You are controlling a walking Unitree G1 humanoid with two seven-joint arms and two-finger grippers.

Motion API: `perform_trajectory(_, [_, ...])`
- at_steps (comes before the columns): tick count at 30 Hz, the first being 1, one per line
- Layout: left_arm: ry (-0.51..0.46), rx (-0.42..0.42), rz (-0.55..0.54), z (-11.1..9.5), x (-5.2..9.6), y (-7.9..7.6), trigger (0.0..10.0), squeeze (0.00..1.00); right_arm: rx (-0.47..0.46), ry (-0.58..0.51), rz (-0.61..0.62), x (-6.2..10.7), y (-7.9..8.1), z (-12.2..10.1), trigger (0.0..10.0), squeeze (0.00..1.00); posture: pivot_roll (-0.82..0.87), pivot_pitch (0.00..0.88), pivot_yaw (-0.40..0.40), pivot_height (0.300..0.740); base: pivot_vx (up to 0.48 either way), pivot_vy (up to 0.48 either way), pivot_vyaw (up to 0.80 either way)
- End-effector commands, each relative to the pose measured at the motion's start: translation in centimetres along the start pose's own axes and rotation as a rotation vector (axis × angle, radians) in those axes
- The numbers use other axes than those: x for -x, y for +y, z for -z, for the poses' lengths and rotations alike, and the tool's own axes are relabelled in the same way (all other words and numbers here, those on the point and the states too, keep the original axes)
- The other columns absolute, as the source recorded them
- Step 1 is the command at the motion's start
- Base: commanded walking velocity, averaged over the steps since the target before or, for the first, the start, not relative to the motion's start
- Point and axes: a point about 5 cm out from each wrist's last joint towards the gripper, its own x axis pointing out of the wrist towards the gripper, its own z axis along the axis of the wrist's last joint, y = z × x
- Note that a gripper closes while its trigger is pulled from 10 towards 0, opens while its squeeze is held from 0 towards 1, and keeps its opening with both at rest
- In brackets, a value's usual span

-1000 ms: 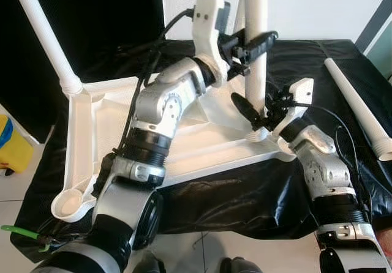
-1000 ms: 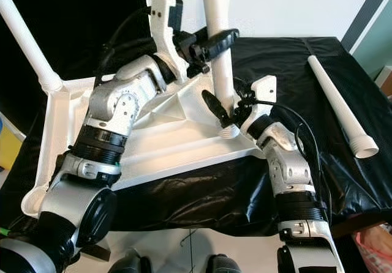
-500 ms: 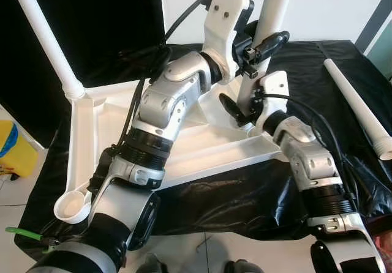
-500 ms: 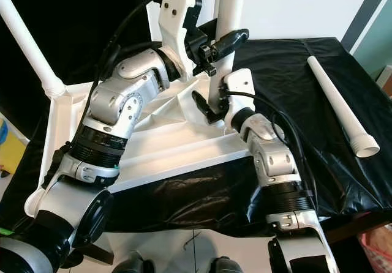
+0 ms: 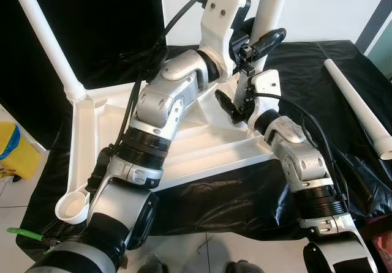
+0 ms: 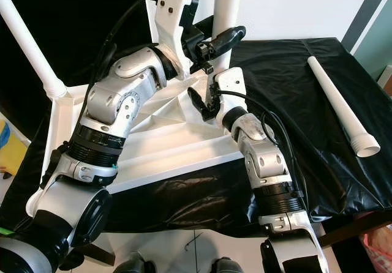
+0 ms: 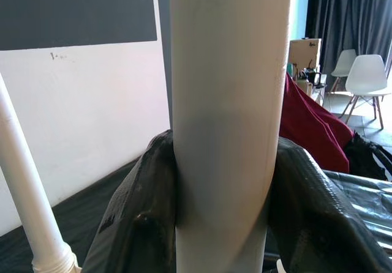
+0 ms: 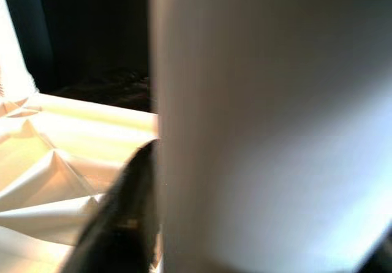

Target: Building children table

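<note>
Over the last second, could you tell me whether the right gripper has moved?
Yes. The right gripper has shifted a little to the left, staying low on the upright leg.

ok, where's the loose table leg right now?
The loose table leg lies flat on the black sheet at the robot's far right in the head views, apart from the upturned white tabletop and from both grippers.
</note>
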Motion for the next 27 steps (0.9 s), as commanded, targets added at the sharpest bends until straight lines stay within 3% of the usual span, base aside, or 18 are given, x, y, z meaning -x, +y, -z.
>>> perform_trajectory(1, [-0.019, 0.001, 0.108, -0.2, -1.1, -2.1, 10.0, 0.00, 0.006, 0.007, -0.024, -0.3, 0.8, -0.2, 0.0, 0.00, -0.08, 0.003, 0.030, 0.740, 0.000, 0.000, 0.00])
perform_trajectory(4, [-0.019, 0.001, 0.108, -0.2, -1.1, -2.1, 10.0, 0.00, 0.003, 0.011, -0.014, -0.2, 0.6, -0.1, 0.0, 0.00, -0.08, 0.006, 0.029, 0.740, 0.000, 0.000, 0.00])
perform_trajectory(5, [-0.020, 0.001, 0.108, -0.2, -1.1, -2.2, 10.0, 0.00, -0.001, 0.015, -0.001, -0.1, 0.4, 0.0, 3.4, 0.00, -0.08, 0.008, 0.030, 0.740, 0.000, 0.000, 0.00])
perform_trajectory(6, [-0.020, 0.001, 0.108, -0.2, -1.1, -2.2, 10.0, 0.00, -0.001, 0.015, -0.001, -0.1, 0.4, 0.0, 3.4, 0.00, -0.08, 0.008, 0.030, 0.740, 0.000, 0.000, 0.00])
perform_trajectory(7, [-0.020, 0.006, 0.117, -0.1, -1.0, -2.3, 10.0, 0.00, -0.008, 0.021, 0.026, 0.0, 0.3, 0.1, 10.0, 0.00, -0.08, 0.010, 0.030, 0.740, 0.000, 0.000, 0.00])
perform_trajectory(8, [-0.020, 0.006, 0.117, -0.1, -1.0, -2.3, 10.0, 0.00, -0.008, 0.021, 0.026, 0.0, 0.3, 0.1, 10.0, 0.00, -0.08, 0.010, 0.030, 0.740, 0.000, 0.000, 0.00])
perform_trajectory(9, [-0.019, 0.008, 0.121, 0.0, -1.0, -2.3, 10.0, 0.33, -0.009, 0.022, 0.034, 0.0, 0.2, 0.2, 10.0, 0.00, -0.08, 0.010, 0.030, 0.740, 0.000, 0.000, 0.00])
perform_trajectory(10, [-0.019, 0.008, 0.121, 0.0, -1.0, -2.3, 10.0, 0.33, -0.009, 0.022, 0.034, 0.0, 0.2, 0.2, 10.0, 0.00, -0.08, 0.010, 0.030, 0.740, 0.000, 0.000, 0.00])
perform_trajectory(11, [-0.023, 0.031, 0.127, 0.1, -0.9, -2.4, 10.0, 1.00, -0.016, 0.024, 0.046, 0.0, 0.1, 0.2, 10.0, 0.00, -0.08, 0.015, 0.031, 0.740, 0.000, 0.000, 0.00])
perform_trajectory(15, [-0.030, 0.072, 0.110, 0.4, -0.6, -2.2, 10.0, 1.00, -0.051, 0.025, 0.105, 0.3, -0.3, 0.3, 10.0, 0.00, -0.08, 0.031, 0.032, 0.740, 0.000, 0.000, 0.00])
perform_trajectory(20, [-0.043, 0.059, 0.039, 0.4, -0.2, -1.5, 10.0, 1.00, -0.084, 0.032, 0.175, 0.7, -1.0, 0.5, 10.0, 0.00, -0.08, 0.038, 0.031, 0.740, 0.000, 0.000, 0.00])
perform_trajectory(21, [-0.053, 0.060, 0.007, 0.3, -0.1, -1.2, 10.0, 0.00, -0.091, 0.032, 0.195, 0.8, -1.3, 0.6, 10.0, 0.00, -0.08, 0.052, 0.025, 0.740, 0.000, 0.000, 0.00])
perform_trajectory(27, [-0.068, 0.090, -0.140, 1.0, 1.1, 0.4, 10.0, 0.00, -0.113, 0.044, 0.319, 1.5, -2.9, 1.1, 10.0, 0.00, -0.08, 0.068, 0.021, 0.740, 0.000, 0.000, 0.00])
